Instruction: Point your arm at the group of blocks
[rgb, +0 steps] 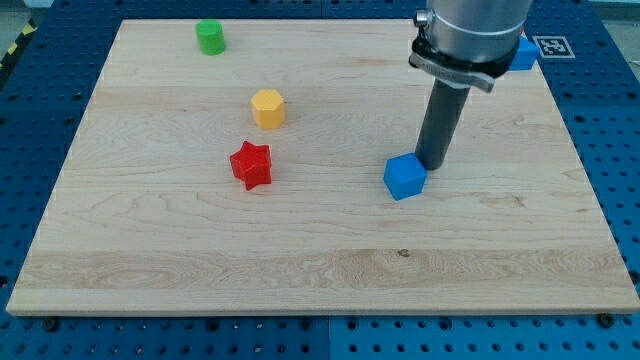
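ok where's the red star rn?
Red star: left of board centre, just below the yellow block, well left of the blue cube and my tip.

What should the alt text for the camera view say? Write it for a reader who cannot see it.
My tip rests on a wooden board right beside a blue cube, at its upper right. To the view's left, a red star block and a yellow hexagonal block sit close together, with a green block near the top edge.
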